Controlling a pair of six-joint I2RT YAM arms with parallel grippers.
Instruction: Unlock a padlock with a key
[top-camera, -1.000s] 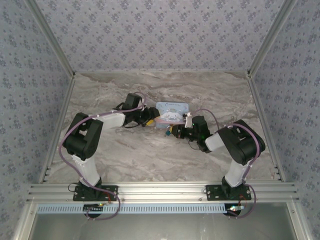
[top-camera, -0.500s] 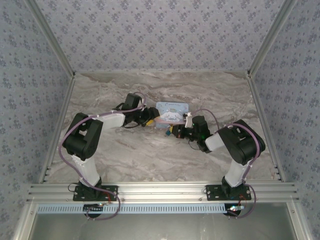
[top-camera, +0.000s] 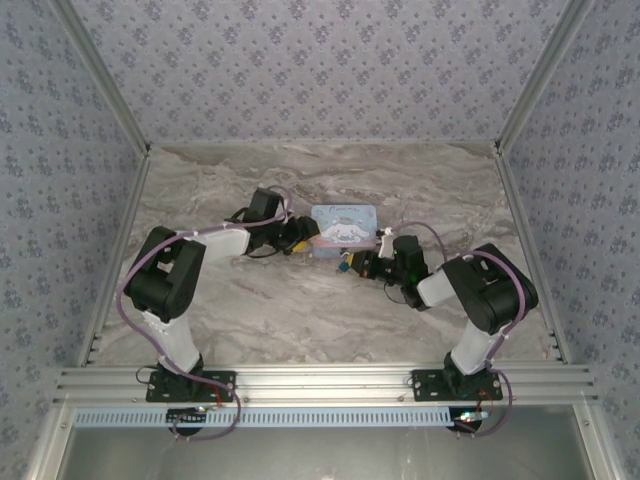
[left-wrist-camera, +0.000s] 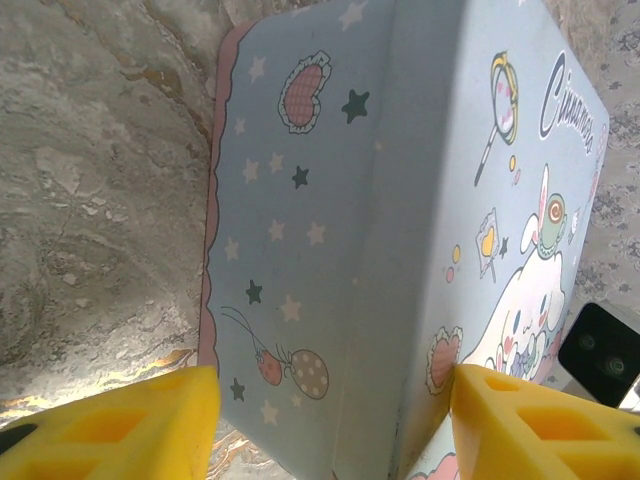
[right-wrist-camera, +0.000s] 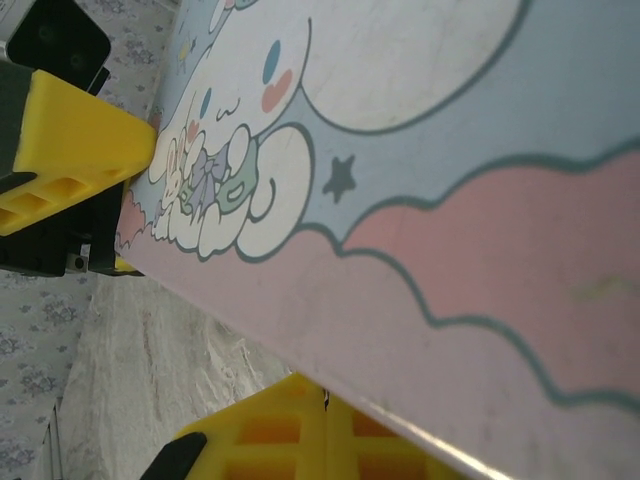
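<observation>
The pale-blue cartoon tin box stands mid-table. My left gripper grips its left corner: in the left wrist view one yellow finger is on the side wall and the other on the printed lid of the tin box. My right gripper is at the box's front edge, its yellow fingers shut together under the rim of the box. A thin dark sliver, the key, pokes out between them. A teal speck at that edge looks like the padlock; the wrist views hide it.
The marble table has aluminium rails along both sides and the near edge. Patterned walls close it in on three sides. Both arms reach inward, their wrists close together around the box.
The right arm has shifted slightly to the right, its gripper staying at the box's front edge. The left arm and the box have hardly moved.
</observation>
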